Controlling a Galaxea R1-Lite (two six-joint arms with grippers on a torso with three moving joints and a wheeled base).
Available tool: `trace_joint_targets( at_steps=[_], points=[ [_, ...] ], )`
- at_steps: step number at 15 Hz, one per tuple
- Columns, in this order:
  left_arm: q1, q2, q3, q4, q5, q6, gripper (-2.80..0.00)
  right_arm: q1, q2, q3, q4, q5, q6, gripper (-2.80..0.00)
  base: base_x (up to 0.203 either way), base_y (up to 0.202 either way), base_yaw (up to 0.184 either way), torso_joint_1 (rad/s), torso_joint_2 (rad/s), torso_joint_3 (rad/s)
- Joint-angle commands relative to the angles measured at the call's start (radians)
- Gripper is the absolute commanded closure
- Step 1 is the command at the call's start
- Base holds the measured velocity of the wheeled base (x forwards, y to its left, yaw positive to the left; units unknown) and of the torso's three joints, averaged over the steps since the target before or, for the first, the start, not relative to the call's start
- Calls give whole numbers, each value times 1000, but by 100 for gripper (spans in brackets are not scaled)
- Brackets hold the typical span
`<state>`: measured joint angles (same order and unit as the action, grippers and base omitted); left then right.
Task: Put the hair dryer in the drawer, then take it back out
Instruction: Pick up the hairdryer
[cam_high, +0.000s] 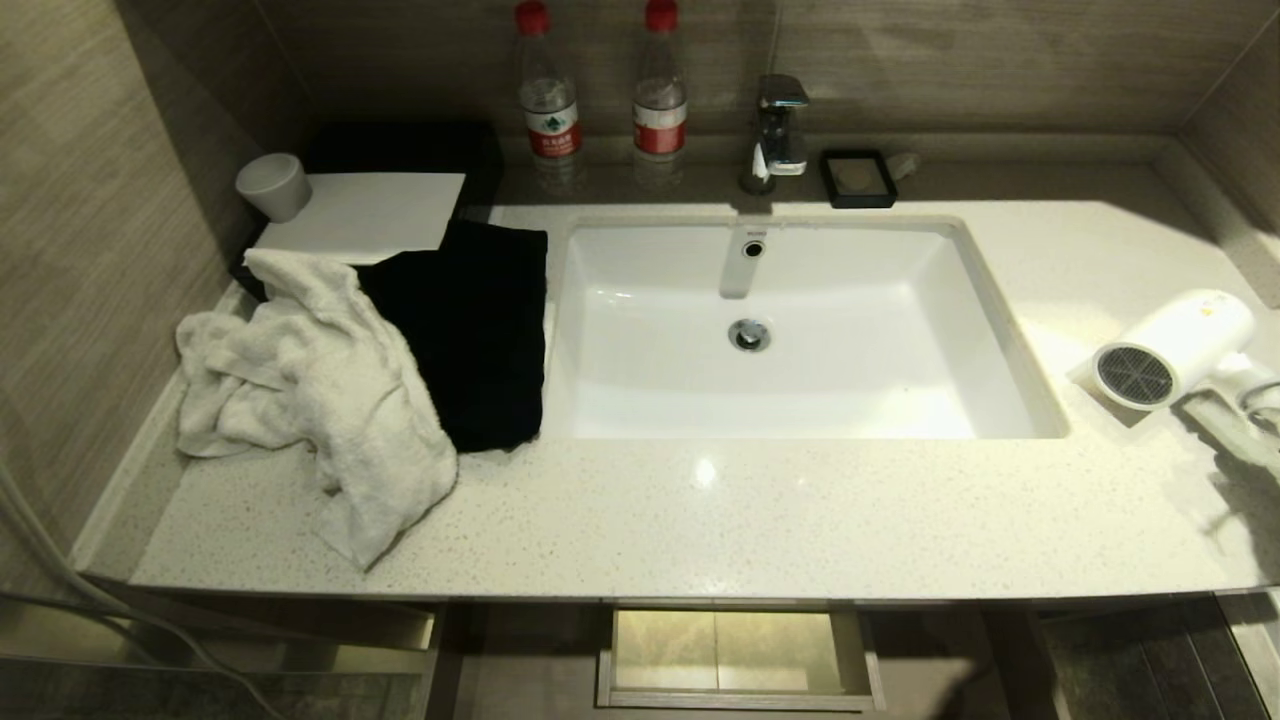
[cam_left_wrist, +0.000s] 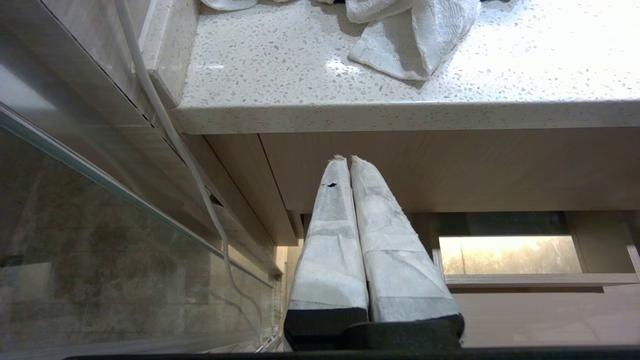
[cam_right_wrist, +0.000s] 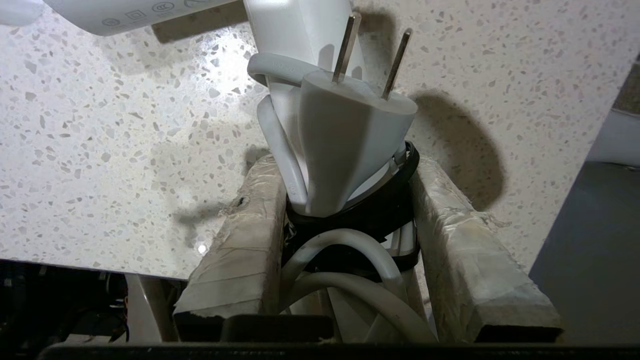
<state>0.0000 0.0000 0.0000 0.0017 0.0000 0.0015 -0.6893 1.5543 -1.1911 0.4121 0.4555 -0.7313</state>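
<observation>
Hair dryer (cam_high: 1176, 347): small, white, barrel lying on the speckled countertop (cam_high: 760, 520) at the far right, right of the sink basin (cam_high: 800, 330); round grey mesh grille faces left and toward the near edge. Handle runs off toward the right margin of the head view. Bundled white cord (cam_right_wrist: 345, 260), bound by a black strap, with its two-pin plug (cam_right_wrist: 350, 130) pointing up along the handle.

Right gripper (cam_right_wrist: 345, 200): at the right end of the counter, its tape-wrapped fingers (cam_right_wrist: 245, 235) clasped either side of the corded handle and plug, grasping the hair dryer.

Drawer (cam_high: 735, 655): light wood-grain, pulled open below the near counter edge, under the basin; nothing visible inside.

Left gripper (cam_left_wrist: 348, 165): in front of the near counter edge at the left, above countertop height; wrapped fingers (cam_left_wrist: 330, 235) pressed together, holding nothing.

Other items, left to right:
- Grey cup (cam_high: 274, 186), far left corner, on a white sheet (cam_high: 365, 212).
- White towel (cam_high: 320, 390), crumpled, left end of counter.
- Black cloth (cam_high: 470, 330), beside the towel, touching the basin's left rim.
- Two red-capped water bottles (cam_high: 549, 95), against the far wall.
- Chrome faucet (cam_high: 778, 130), behind the basin.
- Black soap dish (cam_high: 857, 178), just right of the faucet.
</observation>
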Motion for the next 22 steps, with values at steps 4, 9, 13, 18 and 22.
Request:
trace_joint_targets(
  at_steps=[4, 9, 13, 18, 22],
  points=[
    [0, 0, 0, 0, 0, -1, 0, -10, -29, 14, 2, 2, -4, 0, 0, 0, 0, 0, 0, 0],
    [0, 0, 0, 0, 0, 0, 0, -9, -54, 39, 1, 3, -4, 0, 0, 0, 0, 0, 0, 0],
    [0, 0, 0, 0, 0, 0, 0, -9, -59, 35, 2, 3, -4, 0, 0, 0, 0, 0, 0, 0],
    [0, 0, 0, 0, 0, 0, 0, -9, -71, 51, -3, 6, -5, 0, 0, 0, 0, -17, 17, -4],
    [0, 0, 0, 0, 0, -1, 0, -9, -76, 58, -4, 5, -5, 0, 0, 0, 0, -291, 185, -97]
  ],
)
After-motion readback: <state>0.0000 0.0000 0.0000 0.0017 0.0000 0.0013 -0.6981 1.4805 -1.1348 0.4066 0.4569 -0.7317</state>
